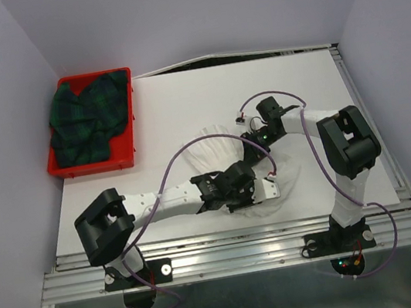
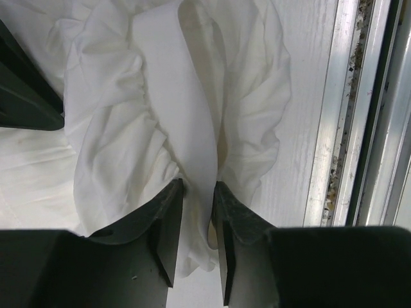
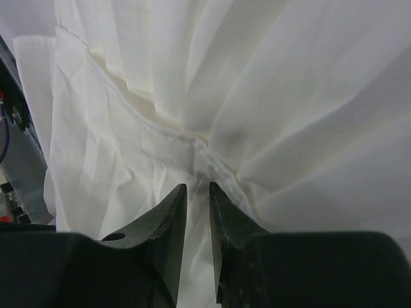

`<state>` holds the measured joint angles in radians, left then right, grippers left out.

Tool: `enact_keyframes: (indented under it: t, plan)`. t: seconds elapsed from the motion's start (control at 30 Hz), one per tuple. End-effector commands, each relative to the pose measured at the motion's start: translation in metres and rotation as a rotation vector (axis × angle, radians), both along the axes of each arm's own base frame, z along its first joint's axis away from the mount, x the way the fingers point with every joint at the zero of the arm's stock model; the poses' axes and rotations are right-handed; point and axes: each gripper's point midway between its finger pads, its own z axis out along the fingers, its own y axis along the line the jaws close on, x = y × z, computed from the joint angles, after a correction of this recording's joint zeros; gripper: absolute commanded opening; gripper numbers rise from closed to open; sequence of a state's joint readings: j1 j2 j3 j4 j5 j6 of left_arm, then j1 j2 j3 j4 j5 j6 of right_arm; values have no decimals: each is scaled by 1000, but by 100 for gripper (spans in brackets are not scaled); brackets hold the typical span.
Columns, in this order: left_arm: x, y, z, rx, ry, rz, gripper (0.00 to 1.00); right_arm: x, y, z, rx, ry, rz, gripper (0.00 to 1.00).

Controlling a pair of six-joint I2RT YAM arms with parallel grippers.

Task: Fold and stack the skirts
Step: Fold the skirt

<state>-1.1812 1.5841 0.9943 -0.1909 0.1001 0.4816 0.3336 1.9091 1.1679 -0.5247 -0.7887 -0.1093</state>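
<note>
White cloth, lower centre of frame: thin white ruffled cloth skirt (image 1: 216,146), bunched on the white table (image 1: 182,103). At its near edge the left gripper (image 2: 198,192) is part open at a fold. Farther in, the right gripper (image 3: 197,192) is part open at a seam. Upper left: dark green-and-navy plaid cloth skirt (image 1: 86,118), heaped in red plastic tray (image 1: 94,169).

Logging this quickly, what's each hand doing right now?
Left hand: part open at the white skirt.
Right hand: part open at the white skirt too.
</note>
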Motion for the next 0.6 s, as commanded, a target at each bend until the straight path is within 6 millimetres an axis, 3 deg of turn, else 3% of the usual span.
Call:
enact_keyframes:
  t: [0.0,0.13,0.37,0.53,0.57]
  plan:
    - [3,-5,9,-22,-40,-3,41,7,0,2,-5,-25,8,26]
    - [-3,-5,6,-21,-90,-6,49,7,-1,-1,-10,-18,9,26]
    - [-5,-8,-3,-9,-158,33,51,9,1,0,-6,-13,8,27]
    - [8,-5,-9,16,-214,88,50,10,-1,-2,-18,-18,10,26]
    - [10,-6,-9,13,-228,98,42,9,-1,-3,-19,-13,10,26]
